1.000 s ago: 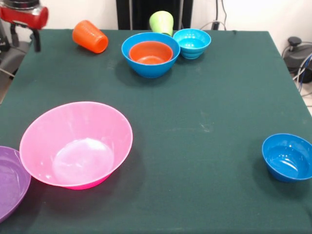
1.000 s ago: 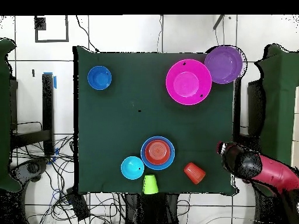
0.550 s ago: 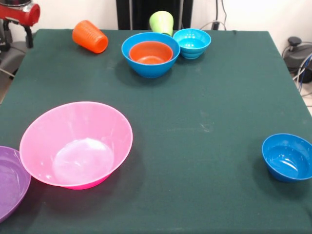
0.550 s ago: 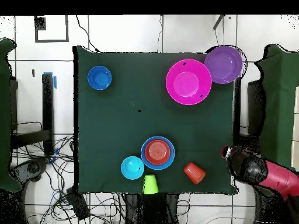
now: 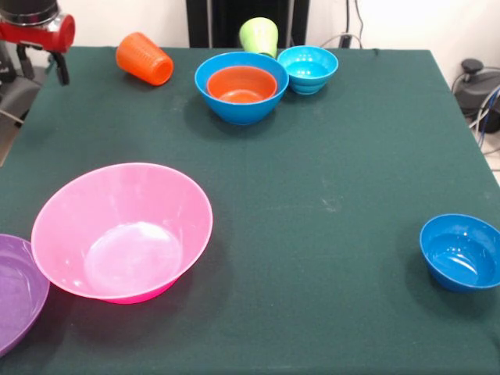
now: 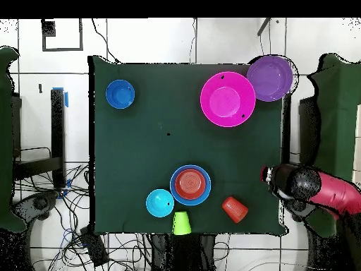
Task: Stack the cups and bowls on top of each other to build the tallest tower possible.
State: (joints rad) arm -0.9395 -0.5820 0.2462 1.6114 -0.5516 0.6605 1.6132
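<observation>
My gripper (image 5: 41, 66) hangs open and empty at the table's side edge, beside the far corner; from above the gripper (image 6: 276, 178) reaches over the cloth's edge. The orange ribbed cup (image 5: 144, 58) lies on its side closest to it, also seen as the orange cup (image 6: 235, 209). The lime green cup (image 5: 258, 35) lies on its side at the far edge. The small orange bowl (image 5: 241, 84) sits nested in the medium blue bowl (image 5: 237, 114). The cyan bowl (image 5: 308, 69) touches that pair. The pink bowl (image 5: 121, 230) and purple bowl (image 5: 16, 295) touch; the dark blue bowl (image 5: 461, 251) stands apart.
The dark green cloth table (image 5: 328, 172) holds everything. The purple bowl (image 6: 270, 77) overhangs a table corner next to the pink bowl (image 6: 227, 99). Cables lie on the floor (image 6: 49, 205) around the table.
The gripper drew back and up towards the corner half a second ago and has now come down again beside the table edge. No bowl or cup has moved.
</observation>
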